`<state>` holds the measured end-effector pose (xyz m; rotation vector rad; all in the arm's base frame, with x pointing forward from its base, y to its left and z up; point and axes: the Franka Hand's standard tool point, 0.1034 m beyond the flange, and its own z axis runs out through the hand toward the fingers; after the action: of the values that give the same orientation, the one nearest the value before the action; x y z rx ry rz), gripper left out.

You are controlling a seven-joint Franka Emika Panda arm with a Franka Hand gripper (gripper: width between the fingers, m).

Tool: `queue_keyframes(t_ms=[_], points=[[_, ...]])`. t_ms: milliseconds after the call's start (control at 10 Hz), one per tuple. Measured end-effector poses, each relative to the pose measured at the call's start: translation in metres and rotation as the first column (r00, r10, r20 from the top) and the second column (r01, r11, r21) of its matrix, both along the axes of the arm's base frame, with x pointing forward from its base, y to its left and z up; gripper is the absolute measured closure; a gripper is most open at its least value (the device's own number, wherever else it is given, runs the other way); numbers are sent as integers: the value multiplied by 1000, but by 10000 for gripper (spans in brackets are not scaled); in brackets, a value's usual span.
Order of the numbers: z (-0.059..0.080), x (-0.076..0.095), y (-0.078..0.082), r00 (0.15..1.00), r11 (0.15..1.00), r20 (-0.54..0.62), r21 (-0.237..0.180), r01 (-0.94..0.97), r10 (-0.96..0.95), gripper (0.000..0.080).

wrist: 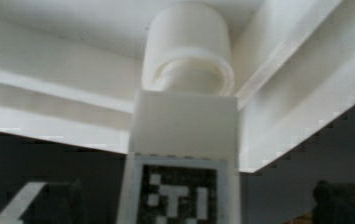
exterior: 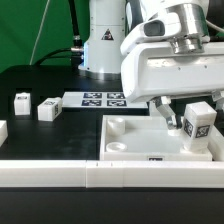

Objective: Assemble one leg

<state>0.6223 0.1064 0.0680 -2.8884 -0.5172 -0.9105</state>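
Observation:
A leg point(exterior: 198, 123), a white block with a black-and-white tag, stands upright at the large white tray-like piece's point(exterior: 135, 135) corner on the exterior view's right. In the wrist view the leg point(wrist: 183, 130) fills the middle, and its rounded end point(wrist: 193, 50) meets the tray's corner. My gripper point(exterior: 185, 118) straddles the leg. In the wrist view my gripper point(wrist: 183, 212) has its fingertips point(wrist: 21, 205) wide apart, with dark gaps between them and the leg, so it is open.
Two more white legs point(exterior: 20, 100) point(exterior: 47, 110) lie on the black table at the exterior view's left, with another white piece point(exterior: 2, 128) at the edge. The marker board point(exterior: 100, 98) lies behind the tray. White rails point(exterior: 60, 175) run along the front.

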Motion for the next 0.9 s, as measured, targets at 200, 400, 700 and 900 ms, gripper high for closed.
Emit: queue_keyframes(t_ms=[200,400,700,900], points=[[10,9,-3,999,1000,-43,-12,-10,10,150],[32,17,-3,999,1000,-41,-18,-16,15,150],[37,19,-1,998,1000,-67,-21,-23,22,150],[30,19,-3,986,999,-161,-32,-34,28,150]])
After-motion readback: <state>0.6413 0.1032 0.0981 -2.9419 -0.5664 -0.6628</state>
